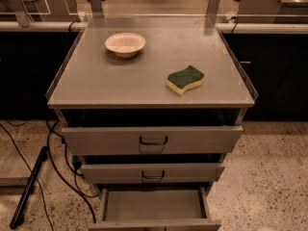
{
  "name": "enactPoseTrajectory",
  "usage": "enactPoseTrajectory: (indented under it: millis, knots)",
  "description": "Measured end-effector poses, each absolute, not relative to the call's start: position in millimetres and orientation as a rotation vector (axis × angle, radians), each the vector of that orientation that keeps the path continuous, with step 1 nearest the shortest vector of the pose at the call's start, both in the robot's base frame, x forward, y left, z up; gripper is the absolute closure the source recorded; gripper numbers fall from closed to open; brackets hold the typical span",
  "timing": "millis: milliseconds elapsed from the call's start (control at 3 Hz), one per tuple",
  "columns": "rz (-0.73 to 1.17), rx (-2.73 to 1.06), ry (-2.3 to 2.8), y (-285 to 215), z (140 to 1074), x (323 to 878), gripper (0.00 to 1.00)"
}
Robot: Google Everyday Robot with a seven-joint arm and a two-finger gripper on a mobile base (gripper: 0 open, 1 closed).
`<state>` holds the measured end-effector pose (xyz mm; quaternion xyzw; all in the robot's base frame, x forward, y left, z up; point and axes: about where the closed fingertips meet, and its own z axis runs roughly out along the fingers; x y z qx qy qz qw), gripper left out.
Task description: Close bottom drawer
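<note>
Low at the near edge, centre: bottom drawer (154, 205), pulled well out of the cabinet (120, 83), plain grey tray exposed, front partly cut by the frame edge. Just above and set farther back: middle drawer (192, 171), slightly out, dark loop handle at its centre. Above that: top drawer (202, 139), wider and taller, also slightly out, dark gap beneath the cabinet top. On the top, far left: pale bowl (125, 44), upright. On the top, right of centre: sponge (185, 79), green face up, yellow beneath, well apart from the bowl. Left of the cabinet: dark cables (57, 160) trailing over the speckled floor (269, 177), near a dark rod (29, 189) lying flat. Gripper: outside the frame; state cannot be told.
</note>
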<state>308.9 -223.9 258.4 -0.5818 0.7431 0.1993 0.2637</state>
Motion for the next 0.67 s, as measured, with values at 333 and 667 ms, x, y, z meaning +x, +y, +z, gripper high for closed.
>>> enactPoseTrajectory:
  millis: [333, 667]
  knots:
    - [0.51, -1.604, 1.939, -214.5, 240.6, 316.3, 1.0]
    - [0.488, -1.636, 1.852, -200.1, 226.3, 327.6, 1.0]
